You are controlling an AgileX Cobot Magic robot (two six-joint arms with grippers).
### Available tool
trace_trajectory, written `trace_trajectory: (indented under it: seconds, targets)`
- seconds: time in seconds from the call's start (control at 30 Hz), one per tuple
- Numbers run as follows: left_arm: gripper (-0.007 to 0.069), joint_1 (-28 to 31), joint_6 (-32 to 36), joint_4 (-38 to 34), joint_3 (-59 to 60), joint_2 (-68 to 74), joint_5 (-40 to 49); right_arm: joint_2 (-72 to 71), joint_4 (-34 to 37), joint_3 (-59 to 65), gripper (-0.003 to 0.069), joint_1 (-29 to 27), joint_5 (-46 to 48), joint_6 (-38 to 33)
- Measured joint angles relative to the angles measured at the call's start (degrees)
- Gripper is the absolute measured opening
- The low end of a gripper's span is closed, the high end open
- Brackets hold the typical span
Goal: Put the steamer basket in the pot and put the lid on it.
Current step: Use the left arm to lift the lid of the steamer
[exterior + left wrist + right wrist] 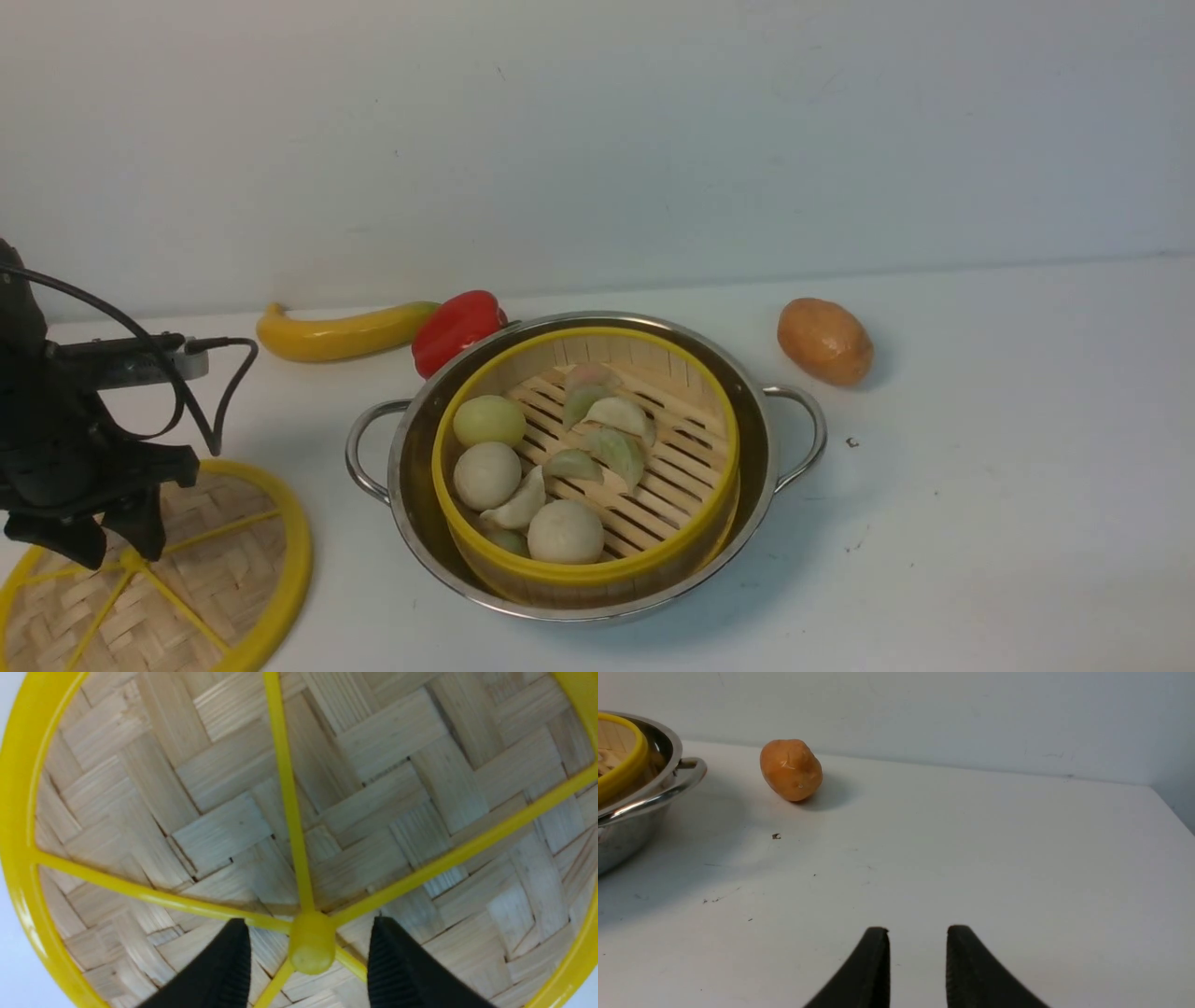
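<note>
Left jaws stand spread wide over the lid — one black finger on either side of its yellow hub, with a gap to the hub on both sides, so nothing is clasped. Whether the tips rest on the weave we cannot tell. Right jaws are parted by a narrow gap with nothing between them, and they hang over bare desk, to the right of the pot.

On the white desk we see the pot near the middle, upright, its two looped handles pointing left and right. Inside it sits the steamer basket, mouth up, its yellow rim a little below the pot's at the back.

Round and flat, the lid has no long axis. It lies spokes-up at the front left, close to the pot's left handle but not touching it, and is partly cut off by the picture's edge.

Behind the pot a yellow banana lies lengthwise along the wall, with a red pepper at its right end. A potato rests to the pot's back right — apart from it. Pale buns and dumplings lie on the basket's slats.
</note>
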Motion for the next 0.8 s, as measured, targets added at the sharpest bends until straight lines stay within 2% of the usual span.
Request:
trace_trajectory:
  seconds: [0.57,0.67,0.77,0.8]
  targets:
    - [0.0317,0.0,0.0,-0.2,0.0,1.9,1.0,0.0,0.0,0.0,0.0171,0.0,0.0,0.0]
    - [0.025,0.0,0.0,-0.2,0.0,1.9,1.0,0.0,0.0,0.0,0.0171,0.0,0.0,0.0]
    - [0.0125,0.0,0.0,-0.2,-0.2,1.9,1.5,0.0,0.0,0.0,0.0171,0.0,0.0,0.0]
    - [0.0114,0.0,-0.1,-0.2,-0.3,1.9,1.6,0.0,0.0,0.0,0.0171,0.0,0.0,0.0]
